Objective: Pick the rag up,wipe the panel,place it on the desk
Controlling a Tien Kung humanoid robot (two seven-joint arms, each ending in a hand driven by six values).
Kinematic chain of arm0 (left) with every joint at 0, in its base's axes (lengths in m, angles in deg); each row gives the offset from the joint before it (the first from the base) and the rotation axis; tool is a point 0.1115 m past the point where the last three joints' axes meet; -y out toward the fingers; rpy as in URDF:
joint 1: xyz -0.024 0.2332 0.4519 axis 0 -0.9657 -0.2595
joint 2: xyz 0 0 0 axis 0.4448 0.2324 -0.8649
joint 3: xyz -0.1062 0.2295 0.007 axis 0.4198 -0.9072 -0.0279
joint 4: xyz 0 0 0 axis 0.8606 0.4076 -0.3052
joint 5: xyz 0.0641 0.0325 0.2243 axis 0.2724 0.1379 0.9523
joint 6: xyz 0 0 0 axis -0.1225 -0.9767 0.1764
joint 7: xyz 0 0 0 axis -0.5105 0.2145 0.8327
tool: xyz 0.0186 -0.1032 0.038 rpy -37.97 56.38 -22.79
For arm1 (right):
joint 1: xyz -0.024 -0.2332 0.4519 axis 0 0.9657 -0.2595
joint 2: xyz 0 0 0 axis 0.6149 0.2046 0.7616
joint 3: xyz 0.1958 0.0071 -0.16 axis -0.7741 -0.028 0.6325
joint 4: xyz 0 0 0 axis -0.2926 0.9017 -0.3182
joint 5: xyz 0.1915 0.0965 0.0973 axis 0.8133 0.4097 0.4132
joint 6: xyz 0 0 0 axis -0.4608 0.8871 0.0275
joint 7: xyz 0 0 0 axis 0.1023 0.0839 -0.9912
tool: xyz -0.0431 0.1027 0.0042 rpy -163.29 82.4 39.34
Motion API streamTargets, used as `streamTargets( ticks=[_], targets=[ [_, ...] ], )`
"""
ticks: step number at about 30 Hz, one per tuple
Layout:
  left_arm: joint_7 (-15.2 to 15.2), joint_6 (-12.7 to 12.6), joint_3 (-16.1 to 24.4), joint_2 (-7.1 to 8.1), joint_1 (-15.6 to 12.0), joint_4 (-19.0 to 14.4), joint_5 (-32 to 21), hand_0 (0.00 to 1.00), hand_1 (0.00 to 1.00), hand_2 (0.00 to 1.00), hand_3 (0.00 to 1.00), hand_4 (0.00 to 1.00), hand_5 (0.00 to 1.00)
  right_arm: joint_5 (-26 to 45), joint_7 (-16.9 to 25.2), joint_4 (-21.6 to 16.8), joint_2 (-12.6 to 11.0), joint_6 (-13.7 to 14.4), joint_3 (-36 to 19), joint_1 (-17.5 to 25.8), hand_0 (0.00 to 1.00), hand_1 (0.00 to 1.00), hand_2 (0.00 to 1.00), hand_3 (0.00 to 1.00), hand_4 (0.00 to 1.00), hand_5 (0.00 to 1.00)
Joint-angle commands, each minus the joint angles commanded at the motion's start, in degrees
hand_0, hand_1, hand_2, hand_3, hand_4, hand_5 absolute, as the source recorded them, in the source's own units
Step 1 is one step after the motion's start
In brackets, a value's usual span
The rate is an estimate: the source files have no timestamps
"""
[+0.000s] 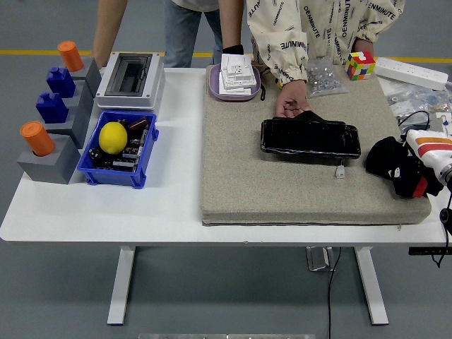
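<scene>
One hand working, right hand (pixel 404 171) | fingers curled, whether on a rag can't tell | no rag seen; panel (pixel 309 137) just left, person's hand (pixel 291 103) at its far edge | wipe, put-down on surface left

a lab: white table (pixel 169 205), yellow floor line (pixel 42 52), grey concrete floor

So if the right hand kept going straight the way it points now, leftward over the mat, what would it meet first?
Probably the black panel: the right hand points left toward its right end, with only bare mat between. Height above the mat is unclear.
</scene>
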Motion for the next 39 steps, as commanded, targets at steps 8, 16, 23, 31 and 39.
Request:
streamTargets(
  ticks=[8,16,23,31,39],
  targets=[
    [0.0,0.0,0.1,-0.02,0.0,0.0,0.1,0.643,0.692,0.733,0.563,0.595,0.466,-0.2,-0.1,-0.1,-0.1,0.0,-0.2,0.0,0.189,0.366,0.451,0.433,0.998,0.170],
    [0.0,0.0,0.3,0.01,-0.1,0.0,0.1,0.643,0.692,0.734,0.564,0.595,0.466,-0.4,-0.3,-0.8,-0.4,0.1,-0.9,-0.3,0.196,0.363,0.452,0.435,0.998,0.132],
    [0.0,0.0,0.3,-0.02,-0.1,0.0,0.1,0.643,0.692,0.734,0.563,0.595,0.467,-0.7,-0.4,-0.9,-0.5,0.1,-1.6,-0.8,0.198,0.361,0.451,0.435,0.992,0.119],
    [0.0,0.0,0.5,0.06,-0.3,0.0,0.3,0.643,0.692,0.733,0.563,0.595,0.467,-1.3,-0.7,-1.3,-0.4,0.0,-3.3,-1.6,0.199,0.360,0.448,0.433,0.990,0.111],
    [0.1,0.0,0.5,0.20,-0.3,0.0,0.3,0.643,0.691,0.734,0.563,0.595,0.467,-1.9,-1.5,-1.7,0.1,-0.2,-4.1,-2.9,0.188,0.356,0.448,0.433,0.987,0.108]
  ],
)
